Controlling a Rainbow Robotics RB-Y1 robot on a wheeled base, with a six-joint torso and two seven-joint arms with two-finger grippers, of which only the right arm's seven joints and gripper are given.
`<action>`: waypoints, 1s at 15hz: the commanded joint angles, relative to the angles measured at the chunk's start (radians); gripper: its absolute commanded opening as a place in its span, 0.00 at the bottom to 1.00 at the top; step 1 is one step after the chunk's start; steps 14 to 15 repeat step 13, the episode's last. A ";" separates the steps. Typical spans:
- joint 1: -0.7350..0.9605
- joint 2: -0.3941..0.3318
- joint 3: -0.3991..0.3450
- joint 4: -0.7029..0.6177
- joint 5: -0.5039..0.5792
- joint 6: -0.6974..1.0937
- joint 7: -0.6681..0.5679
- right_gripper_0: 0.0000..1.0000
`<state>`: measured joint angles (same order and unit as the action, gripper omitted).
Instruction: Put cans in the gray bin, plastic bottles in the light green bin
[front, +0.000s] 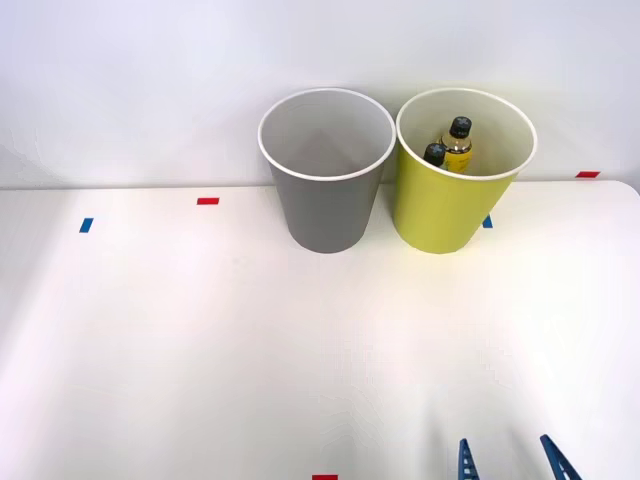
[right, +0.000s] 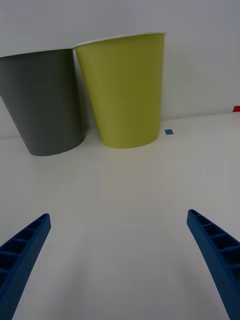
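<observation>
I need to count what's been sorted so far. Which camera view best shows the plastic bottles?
The front view: it looks down into the light green bin, where two plastic bottles with dark caps stand. The right wrist view sees that bin from the side, so its wall hides the bottles.

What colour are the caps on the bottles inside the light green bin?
Black, on both plastic bottles in the light green bin. The front view shows them best.

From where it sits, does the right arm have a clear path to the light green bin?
Probably yes. The right gripper is open and empty, and only bare table lies between it and the light green bin.
</observation>
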<state>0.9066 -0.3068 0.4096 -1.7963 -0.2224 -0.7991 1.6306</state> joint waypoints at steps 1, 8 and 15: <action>0.000 0.000 0.000 0.000 0.000 0.000 0.000 0.94; 0.000 0.000 0.000 0.000 0.000 0.000 0.000 0.94; 0.000 0.000 0.000 0.000 0.000 0.000 0.000 0.94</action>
